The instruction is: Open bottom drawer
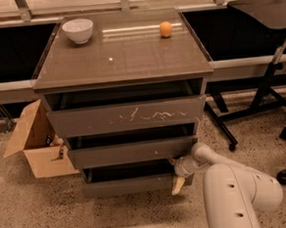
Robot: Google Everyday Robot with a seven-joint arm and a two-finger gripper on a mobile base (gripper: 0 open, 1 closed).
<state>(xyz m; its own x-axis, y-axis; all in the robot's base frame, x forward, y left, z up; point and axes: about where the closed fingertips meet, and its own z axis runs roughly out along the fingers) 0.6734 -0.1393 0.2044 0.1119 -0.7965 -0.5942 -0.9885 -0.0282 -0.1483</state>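
Observation:
The grey-brown cabinet (124,63) has three handleless drawers. The bottom drawer (128,186) is the lowest, with a plain shallow front; it stands a little way out, with a dark gap above its front. My gripper (176,177) is at the drawer's right end, its pale fingers spread wide, one at the gap above the front, the other reaching down past the front's lower edge. The white arm (237,193) reaches in from the lower right. The top drawer (128,118) bears white scratches.
A white bowl (78,30) and an orange ball (165,29) sit on the cabinet top. An open cardboard box (34,143) stands on the floor at the left. Black chair or stand legs (265,102) are at the right.

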